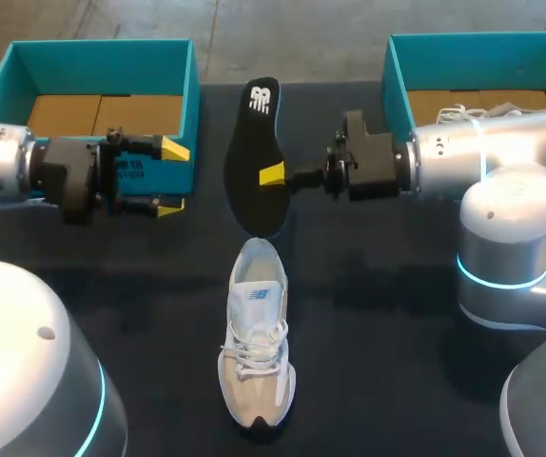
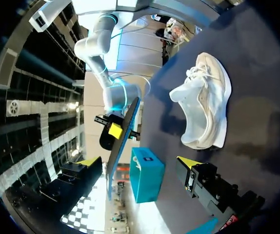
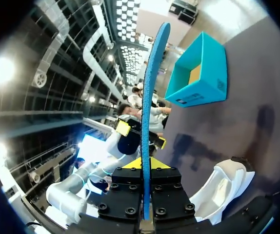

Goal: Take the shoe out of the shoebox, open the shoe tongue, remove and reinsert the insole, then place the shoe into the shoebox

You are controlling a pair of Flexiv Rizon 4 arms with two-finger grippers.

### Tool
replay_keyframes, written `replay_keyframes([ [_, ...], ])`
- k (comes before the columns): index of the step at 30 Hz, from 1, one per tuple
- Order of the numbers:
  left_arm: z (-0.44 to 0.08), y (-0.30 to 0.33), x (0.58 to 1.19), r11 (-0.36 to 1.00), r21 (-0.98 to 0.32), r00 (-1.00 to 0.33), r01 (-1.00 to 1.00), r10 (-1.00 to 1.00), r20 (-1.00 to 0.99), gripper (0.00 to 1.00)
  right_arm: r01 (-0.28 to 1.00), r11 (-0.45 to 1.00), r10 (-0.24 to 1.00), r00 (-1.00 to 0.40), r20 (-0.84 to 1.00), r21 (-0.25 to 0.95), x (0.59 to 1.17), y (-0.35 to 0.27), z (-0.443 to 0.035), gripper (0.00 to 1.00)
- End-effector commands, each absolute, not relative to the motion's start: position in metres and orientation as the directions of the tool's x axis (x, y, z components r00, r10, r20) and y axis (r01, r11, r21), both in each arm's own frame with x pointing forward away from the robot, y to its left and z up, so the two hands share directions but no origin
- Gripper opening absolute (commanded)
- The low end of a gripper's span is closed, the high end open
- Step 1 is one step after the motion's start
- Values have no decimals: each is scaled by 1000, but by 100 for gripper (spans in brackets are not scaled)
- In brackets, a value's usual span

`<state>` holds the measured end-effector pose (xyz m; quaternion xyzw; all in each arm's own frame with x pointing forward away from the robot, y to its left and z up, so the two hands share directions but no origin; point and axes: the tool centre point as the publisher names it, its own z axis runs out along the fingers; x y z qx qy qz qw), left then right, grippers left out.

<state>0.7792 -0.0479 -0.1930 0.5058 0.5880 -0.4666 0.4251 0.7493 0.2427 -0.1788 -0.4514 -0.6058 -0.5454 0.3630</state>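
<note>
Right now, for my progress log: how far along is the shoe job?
Done: the shoe is out on the table, its insole removed. In hand: the right gripper holds the insole clear of the shoe; the left gripper is open, empty. Left: reinserting the insole, boxing the shoe.

Dark table holds one shoe, two shoeboxes.

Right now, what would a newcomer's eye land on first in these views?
The black insole stands out first. It is pinched in the right hand above the table's middle, between the left shoebox and the right shoebox, both teal. Just nearer lies the white shoe, upright on its sole on the dark table. The left hand hangs open and empty in front of the left shoebox.
</note>
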Motion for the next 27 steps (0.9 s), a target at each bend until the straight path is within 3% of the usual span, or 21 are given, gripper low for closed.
replay_keyframes([
  [1,-190,-32,769,73,-177,-189,981,207,-960,100,938,-7,177,-339,924,346,745,239,-181,0],
  [2,-191,-28,768,73,-226,-237,971,195,-952,100,942,-3,195,-330,924,337,746,238,-183,0],
  [22,-191,-28,768,73,-226,-237,971,195,-952,100,942,-3,195,-330,924,337,746,238,-183,0],
  [27,-209,-43,750,221,-332,-389,917,309,-868,100,920,40,178,-391,903,390,735,231,-189,0],
])
